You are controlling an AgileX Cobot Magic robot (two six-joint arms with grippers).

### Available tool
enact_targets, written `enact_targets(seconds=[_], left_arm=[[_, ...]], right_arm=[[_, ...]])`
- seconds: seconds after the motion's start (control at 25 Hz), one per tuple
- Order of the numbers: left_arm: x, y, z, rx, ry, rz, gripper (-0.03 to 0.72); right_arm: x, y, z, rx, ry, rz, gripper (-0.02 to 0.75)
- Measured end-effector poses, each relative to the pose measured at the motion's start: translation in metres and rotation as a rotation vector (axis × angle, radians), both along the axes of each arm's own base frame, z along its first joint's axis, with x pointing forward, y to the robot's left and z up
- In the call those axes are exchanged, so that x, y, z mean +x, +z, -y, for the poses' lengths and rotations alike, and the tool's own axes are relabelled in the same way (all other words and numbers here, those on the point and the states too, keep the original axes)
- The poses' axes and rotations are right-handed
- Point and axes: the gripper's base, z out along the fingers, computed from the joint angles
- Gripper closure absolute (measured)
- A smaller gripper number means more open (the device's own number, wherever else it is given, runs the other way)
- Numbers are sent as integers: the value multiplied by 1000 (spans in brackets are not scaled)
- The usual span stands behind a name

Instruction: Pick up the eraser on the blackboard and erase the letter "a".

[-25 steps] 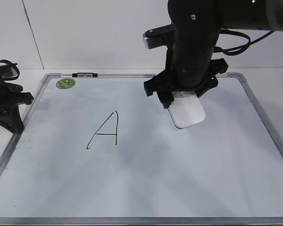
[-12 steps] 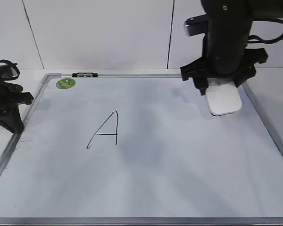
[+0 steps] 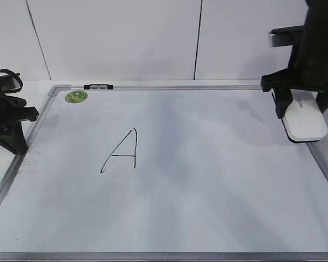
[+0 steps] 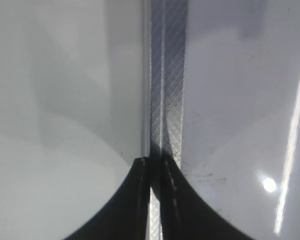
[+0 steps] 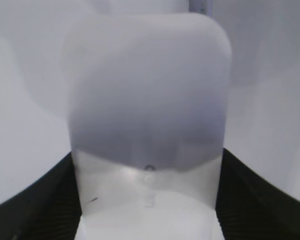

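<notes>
While clamped in the right end effector (image 3: 302, 117), the eraser (image 3: 305, 123), lettering unreadable; capital "A" (image 3: 122, 151) nearby.

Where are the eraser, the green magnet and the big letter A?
eraser (image 3: 304, 122): exterior view, on its white top below the gripper.
green magnet (image 3: 76, 96): exterior view, on its round face.
big letter A (image 3: 132, 148): exterior view, on its right stroke.

Between my right fingers (image 5: 35, 200), which are matt black, the eraser (image 5: 147, 115) looks smooth white plastic. The blackboard (image 3: 208, 180) is glossy; its frame (image 4: 165, 100) is ribbed grey metal.
</notes>
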Motion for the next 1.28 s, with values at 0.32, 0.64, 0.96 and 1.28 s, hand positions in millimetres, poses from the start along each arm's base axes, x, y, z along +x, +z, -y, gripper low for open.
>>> enact_targets(seconds=[0.32,0.64,0.96,1.28], left_arm=[[0,0,0,0,0,0,671],[0,0,0,-2,1,0,671],[0,0,0,-3,1,-2,671],[0,0,0,-3,1,-2,671]], right_arm=[[1,-1,38,79,-27,-47,195],[13,-34,36,101,-4,-131,195],[23,-54,41,100,-16,-171,195],[26,-69,41,98,-18,-205,195]])
